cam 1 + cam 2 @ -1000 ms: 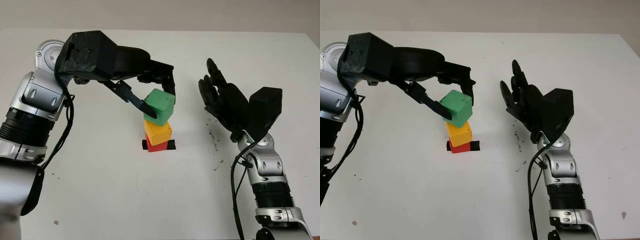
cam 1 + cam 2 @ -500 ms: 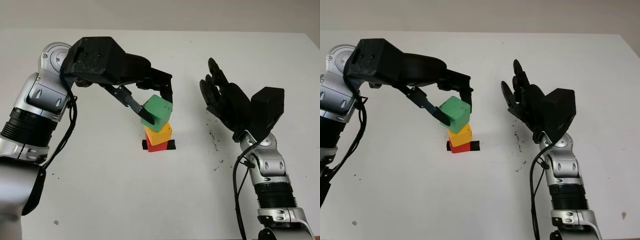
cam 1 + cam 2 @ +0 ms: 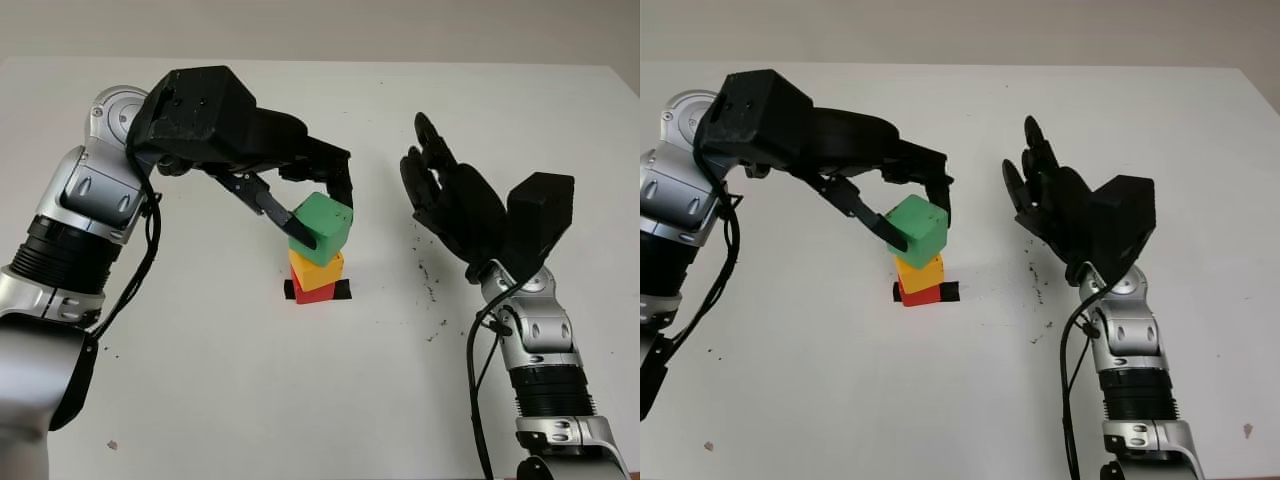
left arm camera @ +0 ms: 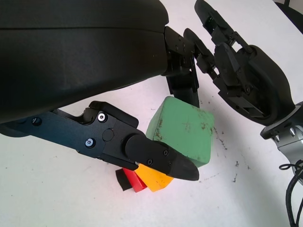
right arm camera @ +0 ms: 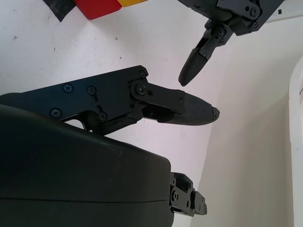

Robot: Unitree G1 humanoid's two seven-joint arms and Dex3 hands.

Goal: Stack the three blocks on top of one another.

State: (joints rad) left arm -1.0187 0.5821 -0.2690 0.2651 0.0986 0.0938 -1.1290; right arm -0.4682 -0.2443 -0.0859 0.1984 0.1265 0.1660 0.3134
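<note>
1. Because the green block sits over it, only the lower part of the yellow block shows, and the red block beneath shows just a sliver beside black tape.
2. The left hand grips the green block, tilted, one of its fingers on the near face and others behind; contact with the yellow block is unclear.
3. The right hand hovers open, well right of the stack above the white surface.

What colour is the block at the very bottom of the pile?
Red. The bottom block sits under the yellow block; the right eye view shows it best.
</note>
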